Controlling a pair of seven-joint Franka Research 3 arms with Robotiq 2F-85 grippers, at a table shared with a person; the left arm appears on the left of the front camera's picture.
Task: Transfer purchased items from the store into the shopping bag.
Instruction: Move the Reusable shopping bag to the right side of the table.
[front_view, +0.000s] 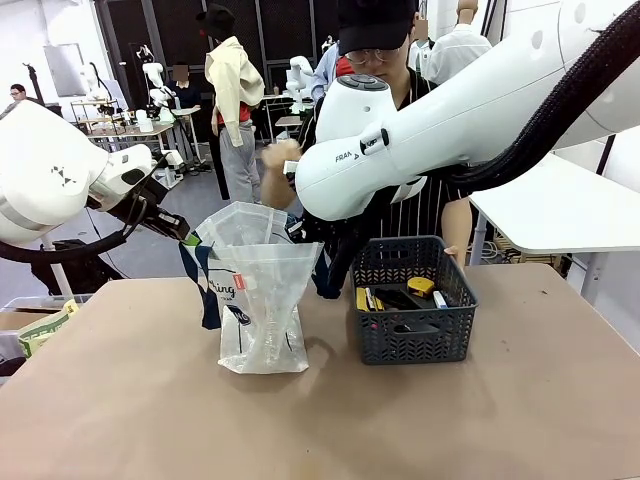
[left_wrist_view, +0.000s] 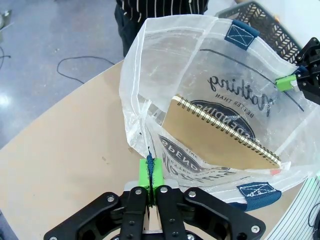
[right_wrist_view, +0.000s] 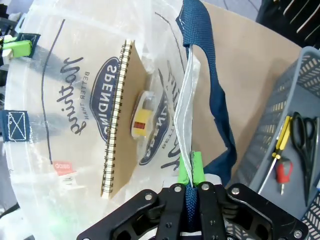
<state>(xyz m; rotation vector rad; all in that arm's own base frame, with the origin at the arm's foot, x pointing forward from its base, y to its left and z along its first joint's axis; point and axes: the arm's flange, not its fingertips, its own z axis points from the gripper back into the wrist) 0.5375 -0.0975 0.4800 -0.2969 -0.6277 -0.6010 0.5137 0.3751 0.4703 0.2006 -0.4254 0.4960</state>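
The shopping bag (front_view: 262, 300) stands upright on the table, a translucent bag with navy straps, held wide at the mouth. My left gripper (left_wrist_view: 150, 171) is shut on the bag's rim (left_wrist_view: 145, 145), at the left side in the front view (front_view: 190, 236). My right gripper (right_wrist_view: 190, 169) is shut on the opposite rim and navy strap (right_wrist_view: 200, 35). Inside the bag lie a brown spiral notebook (right_wrist_view: 122, 120) and a small yellow-and-clear packet (right_wrist_view: 141, 114). The store, a dark grey lattice basket (front_view: 415, 335), stands right of the bag and holds purchased items (front_view: 395, 298), yellow and black.
A person in a striped apron (front_view: 420, 205) stands behind the basket at the far edge. In the right wrist view the basket (right_wrist_view: 280, 110) holds black scissors (right_wrist_view: 302, 150) and a yellow screwdriver (right_wrist_view: 280, 145). Bare tabletop (front_view: 300, 420) lies in front.
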